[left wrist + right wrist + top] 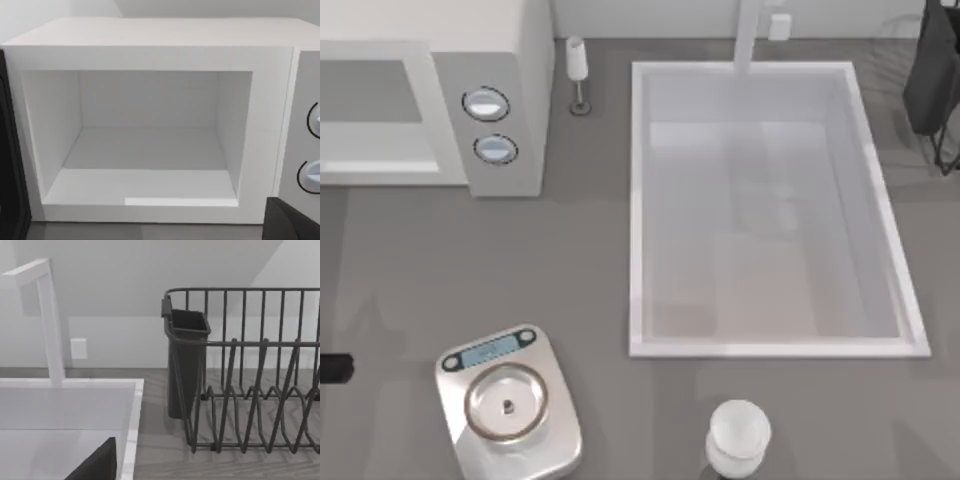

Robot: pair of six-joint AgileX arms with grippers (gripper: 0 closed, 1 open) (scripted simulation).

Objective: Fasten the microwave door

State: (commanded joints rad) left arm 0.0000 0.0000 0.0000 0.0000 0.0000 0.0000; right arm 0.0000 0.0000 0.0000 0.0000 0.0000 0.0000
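Microwave (150, 55) at ten o'clock gapes, door (10, 165) swung aside, closing undone; gripper states cannot be told.

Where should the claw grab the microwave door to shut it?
Probably its free edge, farthest from the hinge. The microwave door stands swung open beside the empty cavity of the microwave, on the side away from the knobs, seen as a dark strip. Come at its outer face and sweep it toward the opening. Its handle can't be made out.
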